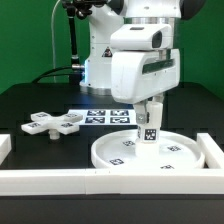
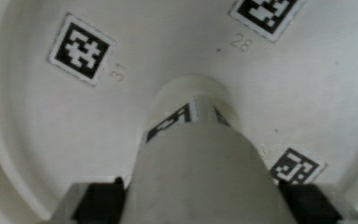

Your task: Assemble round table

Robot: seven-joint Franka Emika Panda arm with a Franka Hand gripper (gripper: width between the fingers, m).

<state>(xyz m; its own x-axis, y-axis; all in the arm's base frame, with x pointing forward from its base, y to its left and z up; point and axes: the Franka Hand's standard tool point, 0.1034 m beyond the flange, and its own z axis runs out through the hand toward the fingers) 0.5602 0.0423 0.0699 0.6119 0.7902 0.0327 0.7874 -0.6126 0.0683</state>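
The white round disc lies flat on the table, rim up, with several tags on it. The short white cylinder leg stands upright at the disc's centre, tags on its side. My gripper comes straight down over the leg and is shut on its upper part. In the wrist view the leg runs from between my fingers down to the disc. The white cross-shaped base lies on the table at the exterior view's left, apart from the disc.
The marker board lies flat behind the disc. White border rails run along the front and the exterior view's right. The arm's white body stands behind the disc.
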